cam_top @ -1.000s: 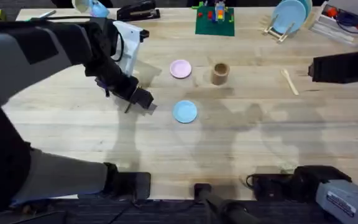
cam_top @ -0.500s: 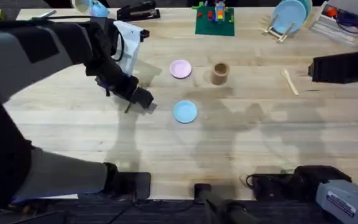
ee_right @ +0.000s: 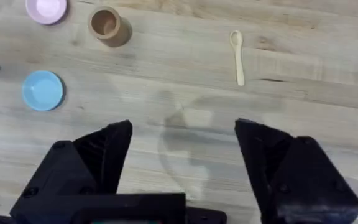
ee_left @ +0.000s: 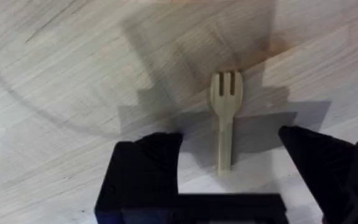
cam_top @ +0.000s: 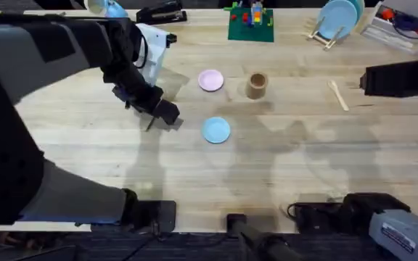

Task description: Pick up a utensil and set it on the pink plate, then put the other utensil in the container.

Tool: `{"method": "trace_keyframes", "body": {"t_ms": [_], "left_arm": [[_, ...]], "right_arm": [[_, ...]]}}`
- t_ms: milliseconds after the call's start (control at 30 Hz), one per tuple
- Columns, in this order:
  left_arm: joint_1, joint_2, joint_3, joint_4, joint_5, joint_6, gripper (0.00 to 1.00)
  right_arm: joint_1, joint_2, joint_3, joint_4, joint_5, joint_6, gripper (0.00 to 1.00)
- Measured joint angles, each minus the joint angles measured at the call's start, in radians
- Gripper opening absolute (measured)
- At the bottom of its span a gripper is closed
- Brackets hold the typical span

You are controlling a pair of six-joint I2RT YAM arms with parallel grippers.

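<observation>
Left wrist view puts your left hand with fingers apart astride the fork, which lies flat on the tabletop, not yet gripped. First step in hand, I judge: next close on the handle, lift, carry to the pink plate. Overhead, the arm hides part of the fork. Your right hand hangs parted, well clear of the spoon and container.
</observation>
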Motion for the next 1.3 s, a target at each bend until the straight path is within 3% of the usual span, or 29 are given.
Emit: {"method": "trace_keyframes", "body": {"t_ms": [300,367,400,433,567,600,1033,1300], "left_arm": [[0.000,0.000,0.000,0.000,0.000,0.000,0.993],[0.000,0.000,0.000,0.001,-0.002,0.000,0.946],[0.000,0.000,0.001,0.001,-0.004,-0.002,0.876],[0.001,0.000,0.002,0.004,-0.007,-0.001,0.744],[0.013,0.007,0.010,0.008,0.019,0.001,0.134],[0.011,0.007,0.011,0.007,0.024,0.004,0.072],[0.011,0.008,0.020,-0.006,0.028,0.005,0.052],[0.011,0.029,0.068,-0.077,0.033,0.005,0.043]], "right_arm": [[0.000,0.000,0.000,0.000,0.000,0.000,0.994],[0.000,0.000,0.000,0.000,0.000,0.000,0.994],[0.000,0.000,0.000,0.000,0.000,0.000,0.994],[0.000,0.000,0.000,0.000,0.000,0.000,0.994],[0.000,0.000,0.000,0.000,0.000,0.000,0.994],[0.000,0.000,0.000,0.000,0.000,0.000,0.994],[0.000,0.000,0.000,0.000,0.000,0.000,0.995],[0.000,0.000,0.000,0.000,0.000,0.000,0.995]]}}
